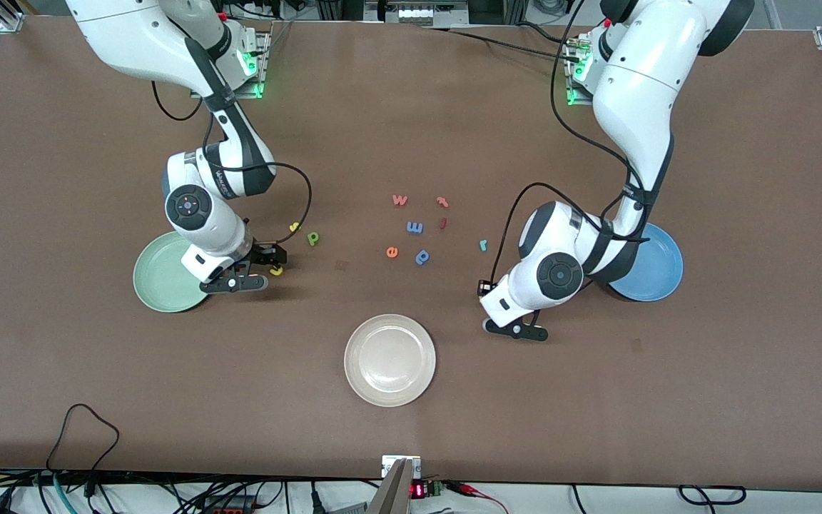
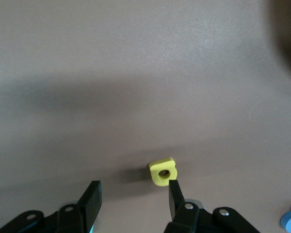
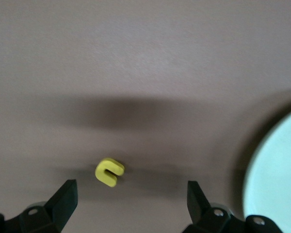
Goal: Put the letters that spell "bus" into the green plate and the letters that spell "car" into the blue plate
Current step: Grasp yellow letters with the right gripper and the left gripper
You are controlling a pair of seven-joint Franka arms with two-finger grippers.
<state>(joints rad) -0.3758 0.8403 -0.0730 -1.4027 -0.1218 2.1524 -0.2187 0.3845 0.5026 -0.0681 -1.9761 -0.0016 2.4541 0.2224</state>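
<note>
Yellow foam was what both my arms were after. My right jaws hung released and wide apart, low over the desk just beside the round pale mint-green plate (image 1: 161,278), with the tiny yellow foam "u" (image 3: 109,172) lying on the desk between them, not yet grasped. The yellow "s" (image 1: 295,227) and the green "p" (image 1: 312,238) lay close together on the desk near that "u", farther from the front camera. My left jaws were also apart and held nothing. They were low over the desk near the round bright blue plate (image 1: 661,268), and the small yellow foam "a" with its closed loop (image 2: 163,171) sat right at the tip of one finger, not between the two. The teal-blue "r" (image 1: 483,245) rested on the desk close by, toward the middle. I could not find the teal "c" anywhere. By my reckoning the job had barely begun: the green plate was empty, what showed of the blue plate around my left arm was bare too, and no letter had been delivered. The red, orange and blue spare letters lay scattered mid-desk, and the off-white plate (image 1: 389,392) sat nearest the camera.
</note>
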